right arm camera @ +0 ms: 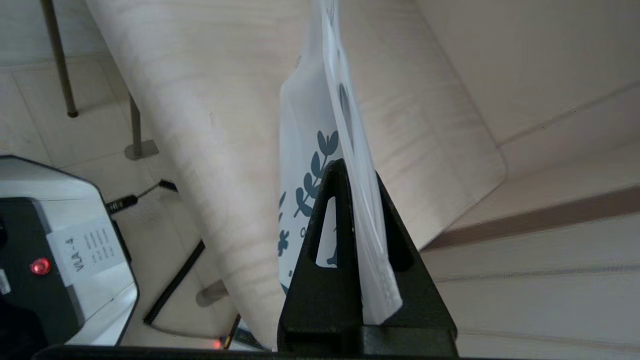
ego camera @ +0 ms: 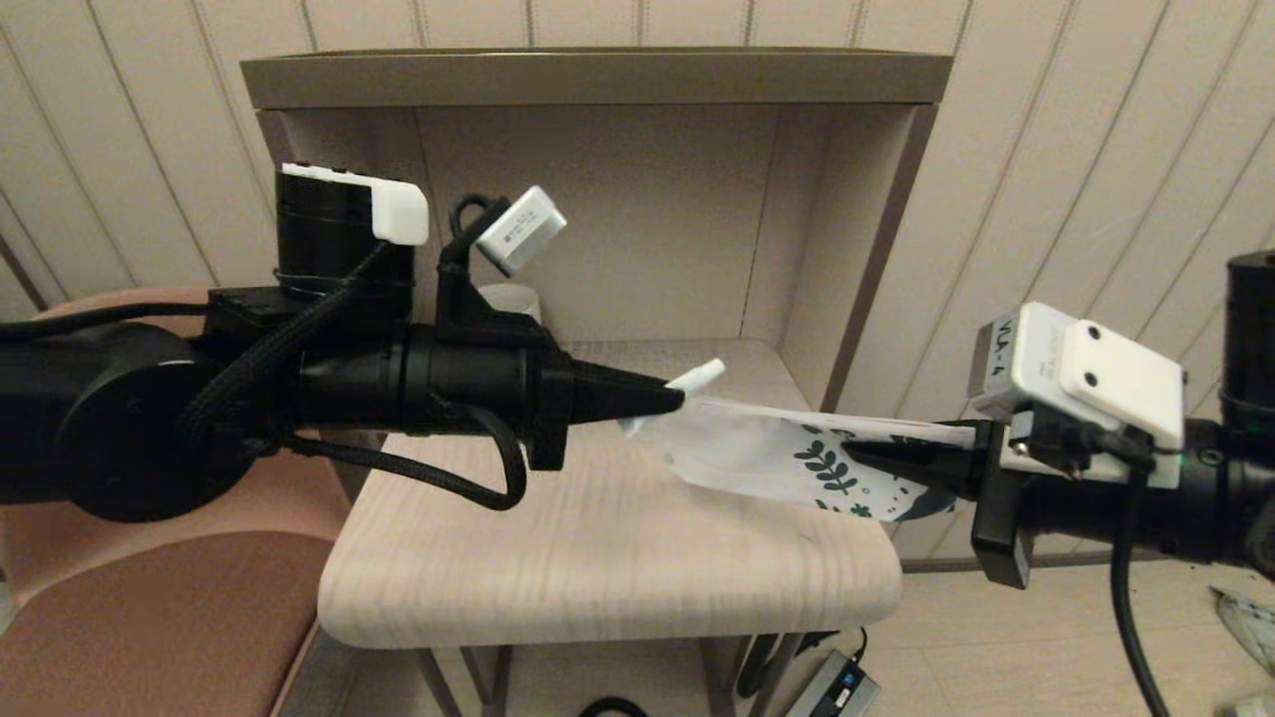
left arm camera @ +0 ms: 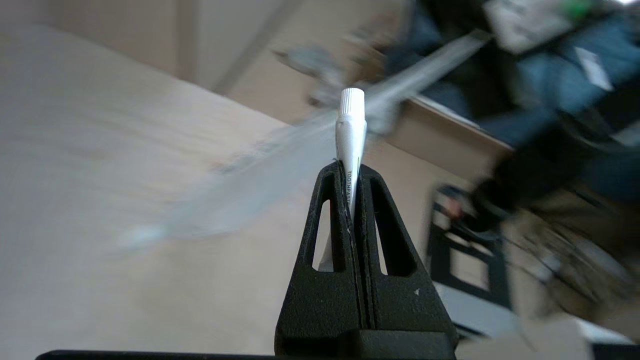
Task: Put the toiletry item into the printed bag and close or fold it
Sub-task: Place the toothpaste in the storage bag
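My left gripper [ego camera: 675, 398] is shut on the toiletry item [ego camera: 694, 376], a slim white tube whose capped tip [left arm camera: 351, 102] sticks out past the fingertips, above the middle of the table. My right gripper [ego camera: 859, 450] is shut on the printed bag [ego camera: 757, 453], a white pouch with teal leaf print, held in the air over the table's right side. The bag's plain end reaches towards the tube's tip and hangs just under it. In the right wrist view the bag [right arm camera: 320, 120] stands edge-on, pinched between the fingers, at my right gripper [right arm camera: 352, 167].
A light wood table [ego camera: 598, 558] stands in front of a boxed shelf [ego camera: 598, 80]. A white ribbed mug [ego camera: 513, 299] sits at the back, mostly hidden behind my left arm. A pink chair [ego camera: 149, 617] is at the left. Cables and a power block [ego camera: 837, 687] lie on the floor.
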`<state>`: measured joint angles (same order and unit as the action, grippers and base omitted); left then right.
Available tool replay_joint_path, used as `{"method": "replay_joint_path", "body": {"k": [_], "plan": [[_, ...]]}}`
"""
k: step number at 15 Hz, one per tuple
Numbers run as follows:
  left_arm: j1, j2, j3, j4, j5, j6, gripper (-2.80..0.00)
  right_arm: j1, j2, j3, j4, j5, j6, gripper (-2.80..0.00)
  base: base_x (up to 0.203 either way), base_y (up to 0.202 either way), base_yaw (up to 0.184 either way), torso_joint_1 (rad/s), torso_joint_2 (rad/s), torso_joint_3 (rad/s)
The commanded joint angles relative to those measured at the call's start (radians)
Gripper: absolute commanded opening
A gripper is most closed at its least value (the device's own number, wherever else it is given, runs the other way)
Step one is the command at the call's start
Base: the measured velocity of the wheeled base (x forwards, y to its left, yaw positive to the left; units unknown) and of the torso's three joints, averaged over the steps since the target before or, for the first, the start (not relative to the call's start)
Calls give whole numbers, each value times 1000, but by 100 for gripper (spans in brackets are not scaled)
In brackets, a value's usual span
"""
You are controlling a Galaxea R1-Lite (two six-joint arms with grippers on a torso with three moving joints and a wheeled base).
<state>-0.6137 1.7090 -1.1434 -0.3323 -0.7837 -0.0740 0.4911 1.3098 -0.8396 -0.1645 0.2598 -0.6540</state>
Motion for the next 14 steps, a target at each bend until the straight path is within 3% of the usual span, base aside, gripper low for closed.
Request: {"method": "replay_joint_path", "body": {"k": [1,4,8,14], "plan": [[-11,20,6,-1,-41,-1,-280,1,17,11,-3,3,-4,-280,0,0,0,0,0,0],[-12,9,21,-2,-64,1,-280,0,32,39,-50,5,-4,-280,0,0,0,0,0,0],[-41,16,51,-1,-65,92,-280,3,36,36,-63,10,-3,-280,0,0,0,0,0,0],[-44,78,22,-1,-65,132,-280,52,29,42,-59,9,4,-280,0,0,0,0,0,0]]}}
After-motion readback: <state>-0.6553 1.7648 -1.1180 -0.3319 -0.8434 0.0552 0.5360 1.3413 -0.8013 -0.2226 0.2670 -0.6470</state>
